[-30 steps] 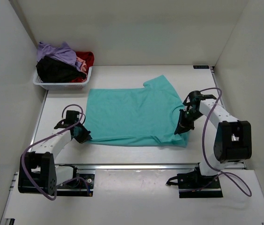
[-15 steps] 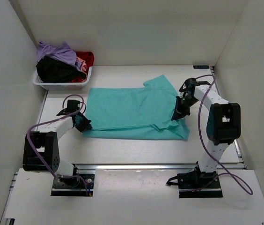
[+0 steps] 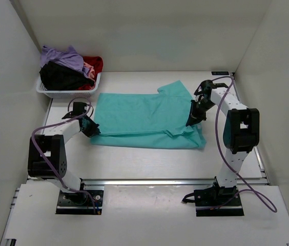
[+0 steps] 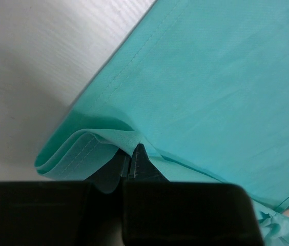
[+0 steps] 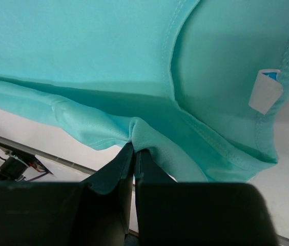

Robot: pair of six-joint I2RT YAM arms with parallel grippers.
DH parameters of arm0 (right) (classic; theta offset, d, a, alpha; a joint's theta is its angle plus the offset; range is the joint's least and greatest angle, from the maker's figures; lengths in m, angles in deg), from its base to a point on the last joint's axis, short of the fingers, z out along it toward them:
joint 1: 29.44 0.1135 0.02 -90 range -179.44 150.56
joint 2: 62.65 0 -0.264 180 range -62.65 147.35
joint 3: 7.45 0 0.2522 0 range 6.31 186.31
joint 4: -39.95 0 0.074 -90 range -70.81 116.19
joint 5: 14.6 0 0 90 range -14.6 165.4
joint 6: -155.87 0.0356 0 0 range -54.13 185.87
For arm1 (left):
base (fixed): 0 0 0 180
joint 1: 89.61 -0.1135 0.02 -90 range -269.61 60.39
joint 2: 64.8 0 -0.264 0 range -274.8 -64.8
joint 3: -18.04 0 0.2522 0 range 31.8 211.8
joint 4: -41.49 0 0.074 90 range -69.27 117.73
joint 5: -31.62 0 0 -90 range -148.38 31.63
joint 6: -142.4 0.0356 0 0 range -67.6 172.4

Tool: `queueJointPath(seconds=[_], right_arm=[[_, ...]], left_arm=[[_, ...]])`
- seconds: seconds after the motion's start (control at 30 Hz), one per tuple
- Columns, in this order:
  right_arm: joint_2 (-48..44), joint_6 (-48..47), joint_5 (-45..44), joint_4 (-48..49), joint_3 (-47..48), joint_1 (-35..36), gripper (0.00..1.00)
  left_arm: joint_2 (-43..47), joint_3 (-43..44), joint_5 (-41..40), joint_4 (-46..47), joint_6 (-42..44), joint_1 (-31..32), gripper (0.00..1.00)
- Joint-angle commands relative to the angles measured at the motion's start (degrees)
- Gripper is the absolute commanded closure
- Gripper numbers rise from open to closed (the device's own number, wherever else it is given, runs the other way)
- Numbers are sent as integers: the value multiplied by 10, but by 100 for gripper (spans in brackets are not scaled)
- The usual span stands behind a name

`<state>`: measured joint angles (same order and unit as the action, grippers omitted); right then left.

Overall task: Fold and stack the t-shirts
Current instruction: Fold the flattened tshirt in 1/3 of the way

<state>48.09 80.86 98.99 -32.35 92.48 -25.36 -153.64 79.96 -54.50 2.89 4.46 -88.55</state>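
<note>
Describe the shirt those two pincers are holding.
In the middle of the white table lies a soft teal short-sleeved cloth t-shirt, its near edge pinched by the left pincer and the right pincer. Unlike the heap of purple, black and red shirts in the white slotted plastic basket at the far left, it alone is teal and spread out.

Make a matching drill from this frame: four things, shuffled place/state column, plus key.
Things
1. teal t-shirt
2. basket
3. left gripper
4. right gripper

Place or state
a. shut on cloth at the collar end, near the white tag
b. far left corner, holding crumpled shirts
c. spread out in the middle, near edge doubled over
d. shut on cloth at the hem end

Pairs: 1-c, 2-b, 3-d, 4-a
</note>
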Motion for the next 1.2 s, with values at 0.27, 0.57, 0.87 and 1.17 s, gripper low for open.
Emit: queueJointPath(seconds=[0.27,0.57,0.87,1.17], right_arm=[[26,1,3,-16,59,7,100],[18,26,-7,12,66,-5,65],[-7,22,-70,31,95,15,43],[-39,25,-84,134,-40,78,46]], left_arm=[[-17,39,12,18,-5,-11,96],[-30,76,19,58,-7,-34,63],[16,52,17,51,-17,-30,63],[-22,11,-6,88,-44,27,66]])
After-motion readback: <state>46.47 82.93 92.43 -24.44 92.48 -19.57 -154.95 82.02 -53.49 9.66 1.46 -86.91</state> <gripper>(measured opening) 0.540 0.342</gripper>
